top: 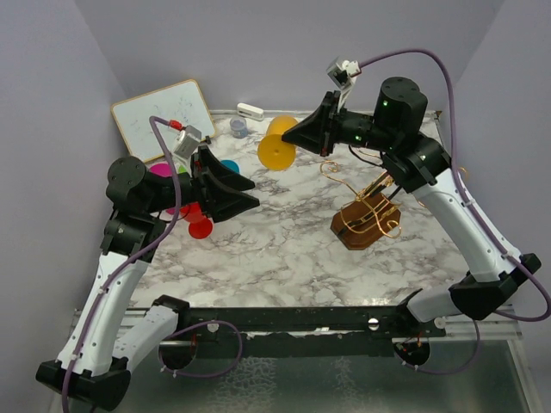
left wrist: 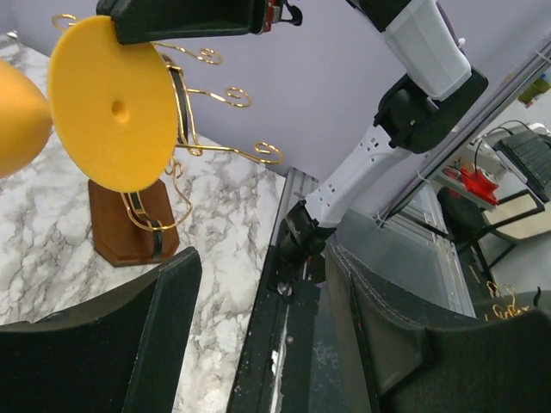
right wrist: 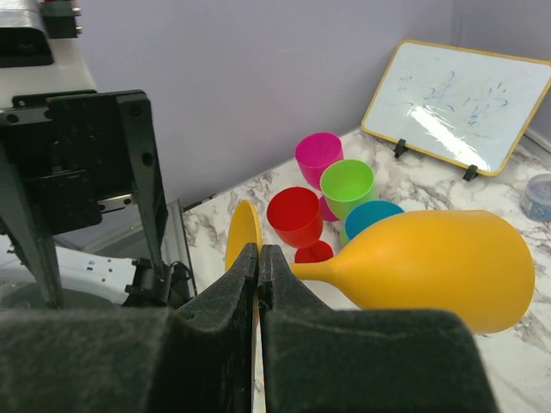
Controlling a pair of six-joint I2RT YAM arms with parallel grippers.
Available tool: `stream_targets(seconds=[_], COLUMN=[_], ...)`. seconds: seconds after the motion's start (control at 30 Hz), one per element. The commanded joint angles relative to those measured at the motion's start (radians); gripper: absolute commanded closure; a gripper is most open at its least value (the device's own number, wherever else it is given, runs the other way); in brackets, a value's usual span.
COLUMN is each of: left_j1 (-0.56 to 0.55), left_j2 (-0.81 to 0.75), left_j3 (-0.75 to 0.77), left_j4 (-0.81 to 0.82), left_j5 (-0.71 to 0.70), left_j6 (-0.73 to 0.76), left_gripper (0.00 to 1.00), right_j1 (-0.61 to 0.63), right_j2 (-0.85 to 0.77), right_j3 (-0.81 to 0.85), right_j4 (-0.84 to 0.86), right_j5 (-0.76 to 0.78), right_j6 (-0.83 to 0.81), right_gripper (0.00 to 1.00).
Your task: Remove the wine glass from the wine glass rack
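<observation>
Shows yellow wine glass (left wrist: 112, 103) at ten o'clock, foot-first, beneath right gripper (left wrist: 176, 21) at twelve; wine glass rack (left wrist: 116, 234) behind; left gripper (left wrist: 258, 292) agape at six.

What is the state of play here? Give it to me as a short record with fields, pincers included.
wine glass rack: on the table, right side, no glass seen on it
wine glass: yellow, off the rack, on its side in the air
right pincer: shut on the edge of the foot
left pincer: open, empty
other glasses: red glass, green glass, pink glass, teal glass, at the left
whiteboard: back left
</observation>
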Motion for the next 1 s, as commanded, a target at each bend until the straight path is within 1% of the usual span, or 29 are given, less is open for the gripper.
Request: stream_targets(seconds=[0.0, 0.23, 0.43, 0.73, 0.97], left_j1=[-0.01, -0.015, -0.018, -0.025, -0.03], left_j2=[0.017, 0.055, 0.074, 0.104, 0.128], left_j3=[-0.002, 0.021, 0.044, 0.061, 0.06], left_j4=[0.027, -0.025, -0.064, -0.034, -0.026], left_j5=[0.082, 0.055, 0.05, 0.056, 0.05], left_j6=[-0.004, 0.041, 0.067, 0.04, 0.04], left_gripper=[0.39, 0.4, 0.41, 0.42, 0.43], right_j1=[0.04, 0.067, 0.071, 0.085, 0.127], right_j2=[-0.062, -0.11, -0.132, -0.116, -0.089], right_j3=[-0.042, -0.085, -0.086, -0.114, -0.116], right_j4=[0.039, 0.043, 0.028, 0.041, 0.064], right_j5=[0.018, 0.017, 0.024, 0.013, 0.016], right_j6=[-0.008, -0.003, -0.004, 0.004, 0.008], right_gripper=[0.99, 0.99, 0.99, 0.99, 0.99])
